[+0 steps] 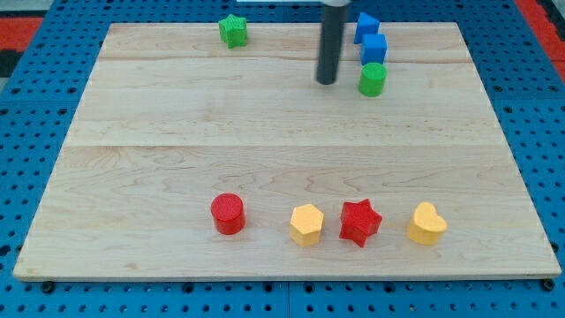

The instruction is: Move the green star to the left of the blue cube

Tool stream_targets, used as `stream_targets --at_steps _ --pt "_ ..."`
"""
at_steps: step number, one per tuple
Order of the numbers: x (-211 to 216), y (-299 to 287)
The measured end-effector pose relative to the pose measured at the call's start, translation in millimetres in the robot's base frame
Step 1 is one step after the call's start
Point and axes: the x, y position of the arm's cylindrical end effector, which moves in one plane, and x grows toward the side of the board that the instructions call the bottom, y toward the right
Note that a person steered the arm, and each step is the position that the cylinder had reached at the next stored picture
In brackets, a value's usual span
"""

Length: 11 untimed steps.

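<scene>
The green star [233, 31] sits near the board's top edge, left of centre. The blue cube [374, 48] is at the top right of centre, with another blue block [366, 26] just above it and a green cylinder [372, 79] just below it. My tip [327, 81] rests on the board left of the green cylinder, a short gap away, and well to the right of the green star.
Along the view's bottom stand a red cylinder [228, 213], a yellow hexagon block [306, 223], a red star [360, 221] and a yellow heart-like block [427, 223]. The wooden board [132, 177] lies on a blue pegboard.
</scene>
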Motion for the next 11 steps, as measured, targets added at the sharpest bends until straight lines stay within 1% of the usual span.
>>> stream_targets --at_steps 1,2,3,4,5,7,8,9,10,11 --pt "-18.5 -71.6" --pt "-37.8 -128.6" --pt "-70.7 -167.7" --pt "-110.5 -175.1" --pt "-124.5 -164.8" --pt "-106.2 -96.9" --pt "-102.0 -74.7" --pt "-99.4 -68.8" --pt "-73.7 -63.4" --pt "-64.2 -64.2"
